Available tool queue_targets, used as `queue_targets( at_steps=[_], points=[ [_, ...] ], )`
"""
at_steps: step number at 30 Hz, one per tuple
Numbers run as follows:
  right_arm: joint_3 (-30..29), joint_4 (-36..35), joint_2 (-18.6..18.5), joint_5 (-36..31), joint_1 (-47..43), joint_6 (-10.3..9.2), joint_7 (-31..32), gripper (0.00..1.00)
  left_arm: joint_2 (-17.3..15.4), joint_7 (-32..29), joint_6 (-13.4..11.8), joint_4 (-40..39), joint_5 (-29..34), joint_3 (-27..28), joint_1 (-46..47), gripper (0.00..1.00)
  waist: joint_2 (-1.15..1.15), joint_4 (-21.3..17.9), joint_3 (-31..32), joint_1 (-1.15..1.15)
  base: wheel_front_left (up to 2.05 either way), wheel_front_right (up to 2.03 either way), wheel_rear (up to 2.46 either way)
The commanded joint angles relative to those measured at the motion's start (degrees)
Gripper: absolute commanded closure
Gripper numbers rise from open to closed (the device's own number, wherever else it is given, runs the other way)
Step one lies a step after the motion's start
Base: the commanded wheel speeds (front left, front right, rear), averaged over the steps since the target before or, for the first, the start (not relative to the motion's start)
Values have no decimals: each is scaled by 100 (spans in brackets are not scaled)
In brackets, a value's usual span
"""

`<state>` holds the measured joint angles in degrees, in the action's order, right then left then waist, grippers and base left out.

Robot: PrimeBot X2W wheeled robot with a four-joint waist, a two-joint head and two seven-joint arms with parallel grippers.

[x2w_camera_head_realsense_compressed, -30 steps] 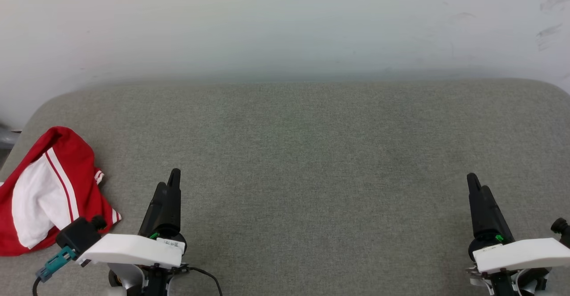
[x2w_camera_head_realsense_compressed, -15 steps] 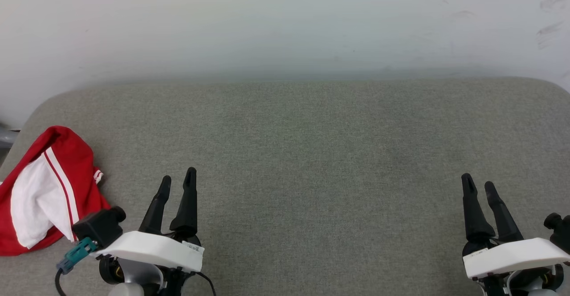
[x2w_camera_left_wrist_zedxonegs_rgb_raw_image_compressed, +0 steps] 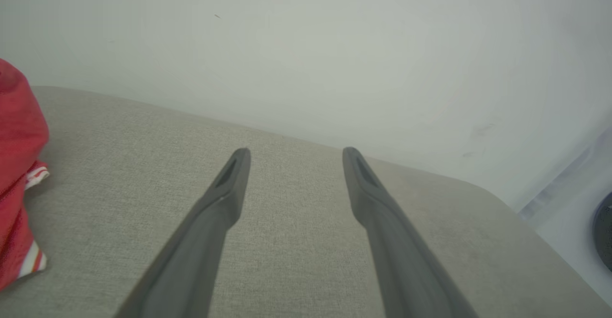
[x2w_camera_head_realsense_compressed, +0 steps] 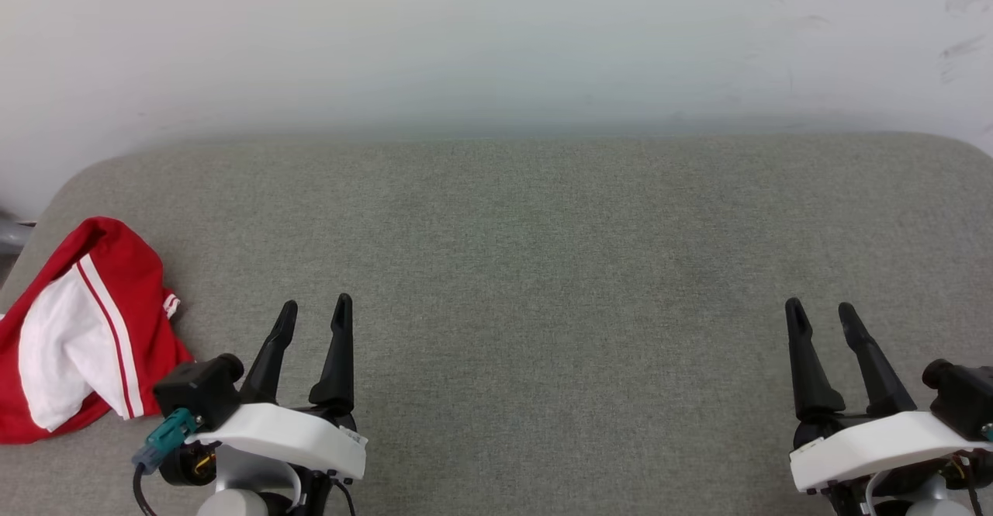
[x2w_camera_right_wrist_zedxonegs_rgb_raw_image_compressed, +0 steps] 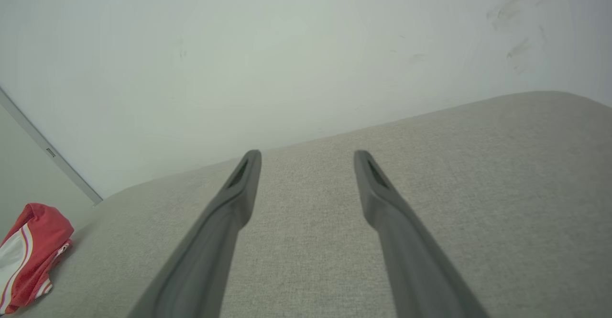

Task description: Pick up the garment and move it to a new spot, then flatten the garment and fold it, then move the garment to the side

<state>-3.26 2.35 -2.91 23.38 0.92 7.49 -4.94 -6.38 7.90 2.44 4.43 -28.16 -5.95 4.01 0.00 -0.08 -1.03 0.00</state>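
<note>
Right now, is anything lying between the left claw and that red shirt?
Nothing visible. The garment lies bunched at the left end of the grey cushion, and only bare fabric separates it from the open left gripper beside it.

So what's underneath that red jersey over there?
The red jersey lies bunched on the grey upholstered surface. Anything beneath its folds is covered and cannot be seen.

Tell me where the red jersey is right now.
In the head view, the garment lies crumpled at the far left end of the grey cushion, toward its near edge, just left of the robot's left wrist.
</note>
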Motion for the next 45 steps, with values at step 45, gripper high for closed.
queue_targets(
  at_steps=[45],
  points=[
    [73,-583,4,-2005,-317,-1,-120,0,126,619,57,64,1922,-33,57,0,0,239,-16,0,0,0,0]
  ],
)
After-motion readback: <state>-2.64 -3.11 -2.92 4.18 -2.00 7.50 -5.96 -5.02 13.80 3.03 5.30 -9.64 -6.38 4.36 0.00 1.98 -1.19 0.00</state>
